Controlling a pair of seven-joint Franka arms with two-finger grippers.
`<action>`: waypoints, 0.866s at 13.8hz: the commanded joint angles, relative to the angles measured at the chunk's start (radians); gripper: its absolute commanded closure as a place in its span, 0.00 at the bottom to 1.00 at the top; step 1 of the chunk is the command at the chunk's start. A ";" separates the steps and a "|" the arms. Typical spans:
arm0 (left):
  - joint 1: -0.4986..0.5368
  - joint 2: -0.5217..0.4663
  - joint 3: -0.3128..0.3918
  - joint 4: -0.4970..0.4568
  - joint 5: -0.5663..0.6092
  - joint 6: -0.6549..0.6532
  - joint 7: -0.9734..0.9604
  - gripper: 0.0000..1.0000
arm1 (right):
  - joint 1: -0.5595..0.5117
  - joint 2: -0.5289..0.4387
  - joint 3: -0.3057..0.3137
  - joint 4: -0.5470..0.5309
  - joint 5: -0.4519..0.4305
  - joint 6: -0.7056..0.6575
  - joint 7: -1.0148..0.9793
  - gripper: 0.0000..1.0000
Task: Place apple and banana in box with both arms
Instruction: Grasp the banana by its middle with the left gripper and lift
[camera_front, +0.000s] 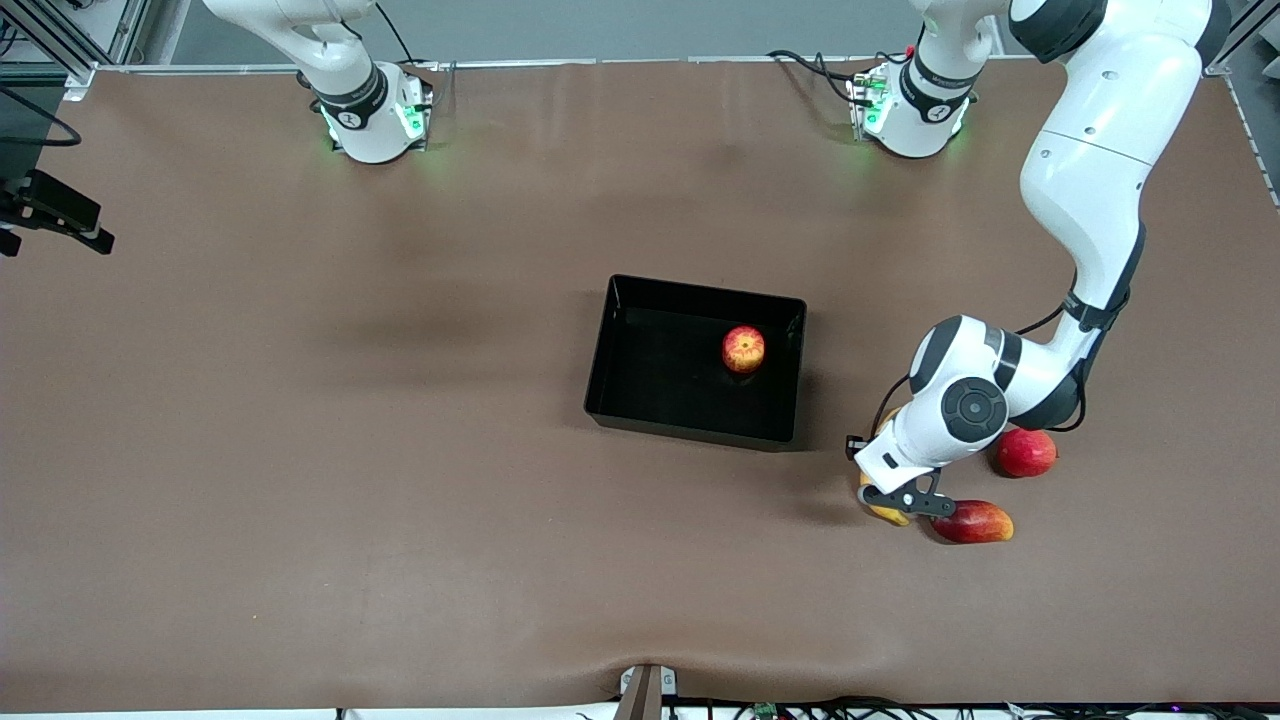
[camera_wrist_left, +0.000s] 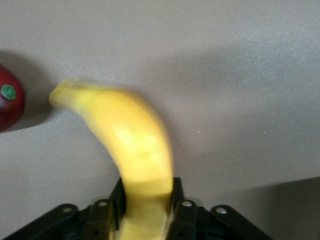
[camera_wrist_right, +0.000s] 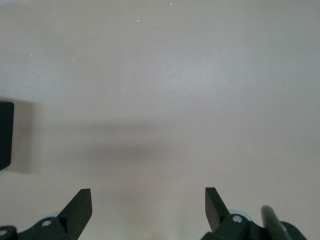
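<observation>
The black box (camera_front: 610, 330) lies in the middle of the table. The apple (camera_front: 743, 349), red streaked with yellow, sits inside it near the wall toward the left arm's end. The yellow banana (camera_front: 886, 513) is on the table by the box's nearer corner toward the left arm's end, mostly hidden under the left arm. My left gripper (camera_front: 900, 497) is shut on the banana (camera_wrist_left: 135, 145), one finger on each side, in the left wrist view (camera_wrist_left: 145, 200). My right gripper (camera_wrist_right: 149, 202) is open and empty over bare table; it is at the far left edge of the front view.
A round red fruit (camera_front: 1025, 452) and an elongated red-and-yellow fruit (camera_front: 972, 522) lie right beside the left gripper. A red fruit (camera_wrist_left: 10, 105) shows near the banana's tip. A black edge (camera_wrist_right: 5, 135) shows in the right wrist view.
</observation>
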 joint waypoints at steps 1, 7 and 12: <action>0.005 -0.047 -0.005 -0.016 0.019 -0.020 0.008 1.00 | -0.017 -0.002 0.012 0.004 -0.006 -0.005 -0.009 0.00; -0.006 -0.244 -0.139 0.017 0.005 -0.265 -0.022 1.00 | -0.019 -0.002 0.012 0.004 -0.005 -0.005 -0.009 0.00; -0.027 -0.236 -0.255 0.050 0.008 -0.324 -0.202 1.00 | -0.019 -0.002 0.012 0.004 -0.005 -0.005 -0.009 0.00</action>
